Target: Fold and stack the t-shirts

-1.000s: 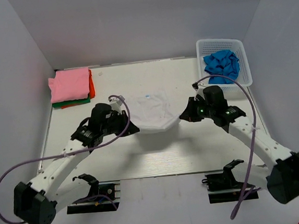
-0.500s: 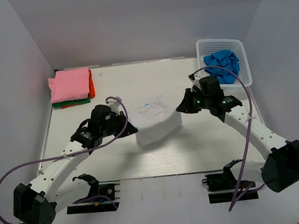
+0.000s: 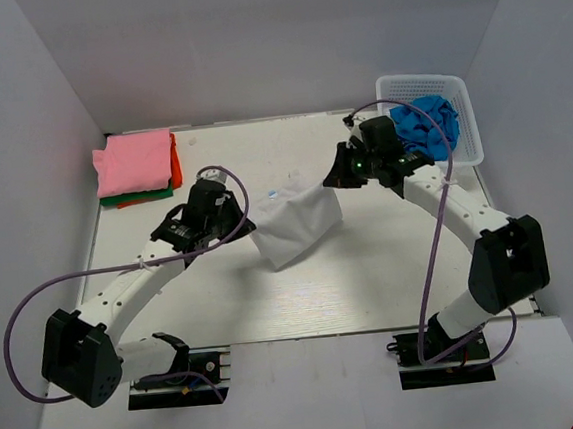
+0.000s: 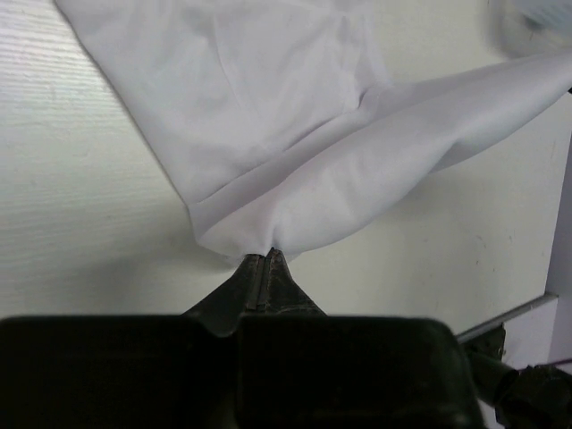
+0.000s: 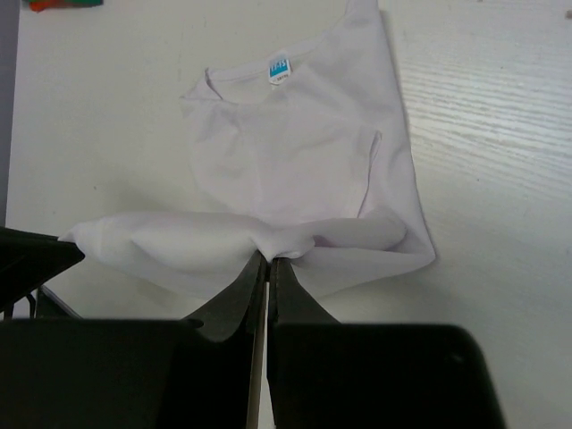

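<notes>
The white t-shirt [image 3: 293, 226] lies half folded mid-table, its near edge lifted over the part with the blue neck label [image 5: 279, 67]. My left gripper [image 3: 251, 224] is shut on the shirt's left corner [image 4: 268, 237]. My right gripper [image 3: 331, 181] is shut on a bunched fold at the right corner [image 5: 295, 239]. Between the two grips the cloth [image 4: 295, 134] hangs in a slack roll above the flat layer [image 5: 304, 161]. At the back left sits a folded stack with a pink shirt [image 3: 136, 159] on top, orange-red [image 3: 175, 164] and green [image 3: 130, 199] beneath.
A white mesh basket [image 3: 466, 108] at the back right holds a crumpled bright blue shirt [image 3: 426, 126], just behind my right wrist. Grey walls close in the table on three sides. Purple cables loop off both arms.
Both grippers have carried the shirt's near edge toward the back of the table, the right one farther back. The cloth still hangs between them.
</notes>
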Motion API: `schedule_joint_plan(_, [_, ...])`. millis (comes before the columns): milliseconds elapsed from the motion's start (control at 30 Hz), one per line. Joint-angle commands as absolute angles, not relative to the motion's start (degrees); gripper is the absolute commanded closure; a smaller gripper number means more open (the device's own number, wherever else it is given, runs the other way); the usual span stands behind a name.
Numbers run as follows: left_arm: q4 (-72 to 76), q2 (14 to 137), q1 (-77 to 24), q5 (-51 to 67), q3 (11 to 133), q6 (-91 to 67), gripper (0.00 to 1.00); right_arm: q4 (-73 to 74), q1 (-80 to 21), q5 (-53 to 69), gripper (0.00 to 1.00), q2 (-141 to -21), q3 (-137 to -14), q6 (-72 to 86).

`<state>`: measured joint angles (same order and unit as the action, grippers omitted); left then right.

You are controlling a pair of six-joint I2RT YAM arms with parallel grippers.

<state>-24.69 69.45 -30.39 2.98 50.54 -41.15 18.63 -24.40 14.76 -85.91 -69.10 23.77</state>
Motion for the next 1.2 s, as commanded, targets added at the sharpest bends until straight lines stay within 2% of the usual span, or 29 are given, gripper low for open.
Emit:
schedule_joint_plan(0, [-25.22,70.56,-29.36,-3.59,54.49,-41.75,1.00,17.67,-24.17,15.03,1.00,-88.76,-74.96,22.68])
schedule_joint_plan(267, [-23.47,80.06,-26.11,-9.22,59.85,-42.36,1.00,20.83,-23.56,15.38,1.00,-101.06,-89.19,21.36])
schedule_joint_plan(533, [-21.45,94.11,-19.44,-13.18,66.79,-42.89,1.00,23.12,-22.50,20.64,1.00,-122.05,-109.56,21.54])
schedule_joint_plan(700, [-15.22,101.59,-15.74,-14.67,69.87,-43.51,1.00,11.54,-22.41,27.33,1.00,-135.77,-121.78,23.02])
schedule_joint_plan(733, [-15.21,102.99,-15.04,-15.55,71.61,-43.51,1.00,2.46,-22.50,30.64,1.00,-140.58,-122.51,23.38])
schedule_joint_plan(767, [-15.21,106.05,-13.03,-14.16,73.28,-43.51,1.00,-1.11,-22.67,30.85,0.77,-142.02,-123.04,24.68])
schedule_joint_plan(800, [-16.16,107.39,-12.14,-14.15,75.04,-43.51,0.93,-2.45,-22.76,30.50,0.69,-143.16,-127.92,25.83])
schedule_joint_plan(833, [-15.65,108.36,-11.43,-14.15,77.49,-43.51,0.45,-4.11,-22.50,31.37,0.61,-146.92,-129.53,25.93])
schedule_joint_plan(867, [-14.60,109.15,-10.90,-13.37,78.56,-42.20,0.13,-4.57,-22.76,29.46,0.55,-146.95,-130.68,26.28])
schedule_joint_plan(900, [-13.37,110.38,-10.12,-12.49,79.62,-40.88,0.00,-5.27,-22.76,26.66,0.51,-146.17,-129.39,26.11])
schedule_joint_plan(1000, [-15.12,111.09,-10.11,-10.11,85.95,-36.83,0.00,-6.41,-22.67,22.51,0.34,-139.59,-123.59,22.87])
schedule_joint_plan(1033, [-15.12,109.96,-10.11,-7.67,85.96,-35.61,0.00,-6.94,-23.02,21.72,0.34,-138.00,-117.83,22.42])
schedule_joint_plan(1167, [-9.77,107.50,-11.43,1.38,81.75,-32.87,0.00,-5.28,-24.52,22.75,0.33,-129.22,-109.96,20.39])
